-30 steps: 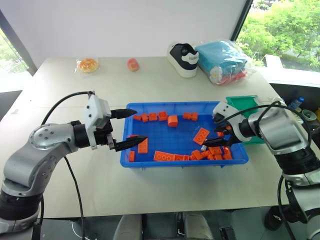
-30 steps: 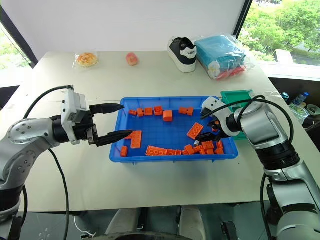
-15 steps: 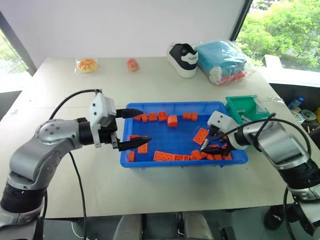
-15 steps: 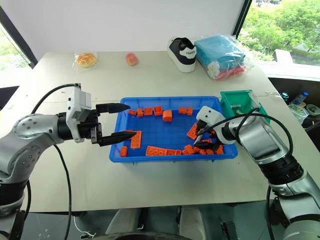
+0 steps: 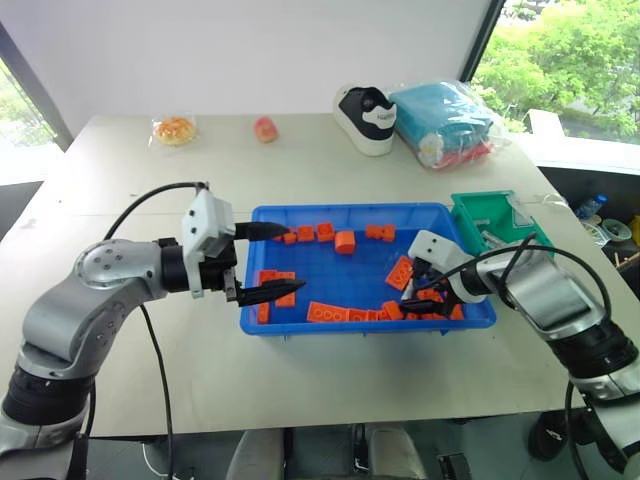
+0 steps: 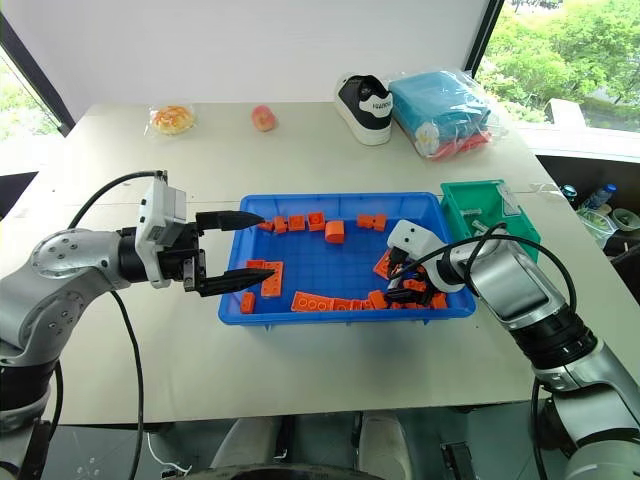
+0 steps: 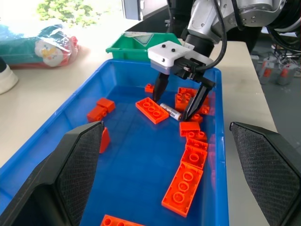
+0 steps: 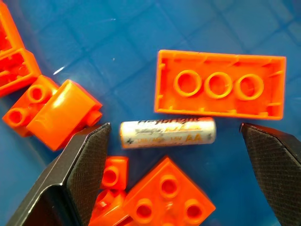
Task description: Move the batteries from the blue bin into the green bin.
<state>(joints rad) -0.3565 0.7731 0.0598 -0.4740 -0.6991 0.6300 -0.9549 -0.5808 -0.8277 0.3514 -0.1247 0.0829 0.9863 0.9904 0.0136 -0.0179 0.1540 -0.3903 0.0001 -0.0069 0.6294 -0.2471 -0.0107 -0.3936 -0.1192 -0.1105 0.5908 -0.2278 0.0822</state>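
Note:
One battery (image 8: 168, 133), a silver cylinder with orange print, lies on the floor of the blue bin (image 5: 350, 208) among orange bricks, near its right end. My right gripper (image 5: 410, 297) reaches down into the bin, open. One finger stands on each side of the battery (image 7: 170, 112) and neither touches it. My left gripper (image 5: 290, 262) hovers open and empty over the bin's left end, pointing right. The green bin (image 5: 500, 215) stands just right of the blue one, behind my right arm.
Several orange bricks (image 5: 328, 312) are scattered through the blue bin, some crowding the battery. At the table's back are a black-and-white shoe (image 5: 367, 118), a teal wrapped bundle (image 5: 445, 120), a bagged bun (image 5: 175, 130) and a small pink item (image 5: 265, 129).
My right gripper has sunk into the blue bin and shifted left, coming down around the battery and uncovering the green bin. The left gripper has stayed about where it was.

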